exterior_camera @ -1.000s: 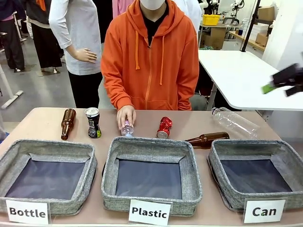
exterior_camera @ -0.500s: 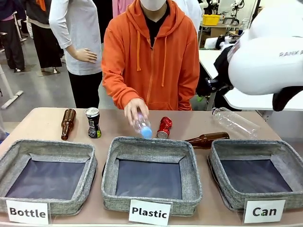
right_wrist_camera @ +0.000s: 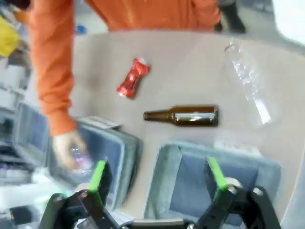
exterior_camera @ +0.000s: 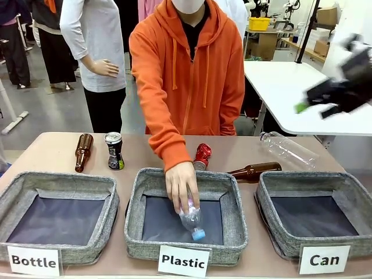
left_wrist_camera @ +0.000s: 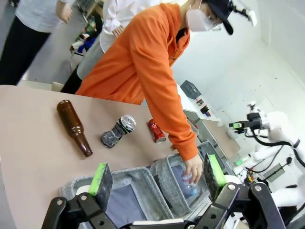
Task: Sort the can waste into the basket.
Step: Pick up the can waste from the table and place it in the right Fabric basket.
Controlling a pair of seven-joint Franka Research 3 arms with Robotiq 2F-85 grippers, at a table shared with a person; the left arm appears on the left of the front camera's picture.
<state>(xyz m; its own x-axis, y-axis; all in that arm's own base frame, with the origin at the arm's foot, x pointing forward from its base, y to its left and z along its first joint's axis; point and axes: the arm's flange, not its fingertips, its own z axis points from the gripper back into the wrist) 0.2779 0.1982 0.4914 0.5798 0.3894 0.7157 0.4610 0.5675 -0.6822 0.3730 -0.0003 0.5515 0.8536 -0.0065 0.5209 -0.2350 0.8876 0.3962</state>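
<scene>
The person's hand [exterior_camera: 181, 186] is reaching down into the middle basket [exterior_camera: 233, 200], the one marked "Plastic". It is bringing the small clear bottle [exterior_camera: 192, 220] along from the far side of the table. In the right wrist view, both are showing left of the jaws. The right gripper [exterior_camera: 315, 107] is swinging back into sight up high, blurred.

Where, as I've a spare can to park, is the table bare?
Bare table: between the black can and the person's sleeve, and left of the left brown bottle. The Bottle basket and Can basket show bare bottoms. Crowded right of the red can, with the right brown bottle and clear bottle.
</scene>
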